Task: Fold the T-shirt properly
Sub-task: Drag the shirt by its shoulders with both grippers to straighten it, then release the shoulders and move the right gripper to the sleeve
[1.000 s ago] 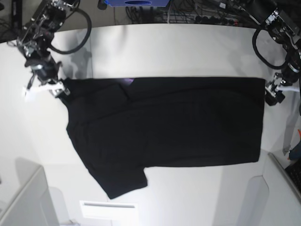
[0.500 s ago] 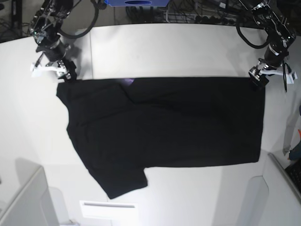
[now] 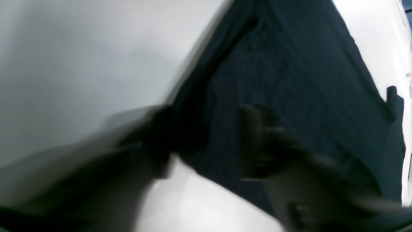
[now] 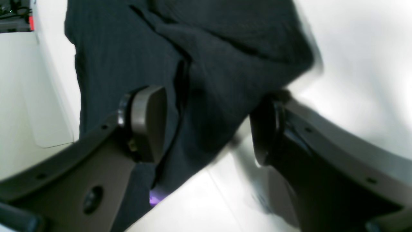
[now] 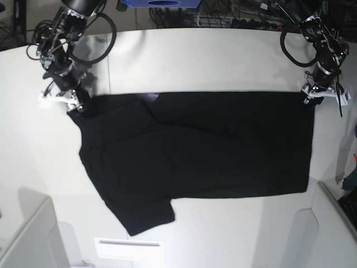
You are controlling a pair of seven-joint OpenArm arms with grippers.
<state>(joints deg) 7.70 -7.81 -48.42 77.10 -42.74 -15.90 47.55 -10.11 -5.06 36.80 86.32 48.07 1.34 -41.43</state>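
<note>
The black T-shirt lies flat on the white table, plain side up, one sleeve pointing to the front left. A sliver of purple print shows at its far edge. My right gripper is at the shirt's far left corner. In the right wrist view it is open, its fingers straddling the shirt's edge. My left gripper is at the shirt's far right corner. In the blurred left wrist view it looks open, with black cloth between the fingers.
Grey bin-like edges stand at the front left and front right. A white strip lies at the table's front edge. Cables and a blue object sit behind the table's far edge.
Both grippers have come down at the shirt's far corners. The right gripper has come down onto the far left corner. The shirt lies much as before.
</note>
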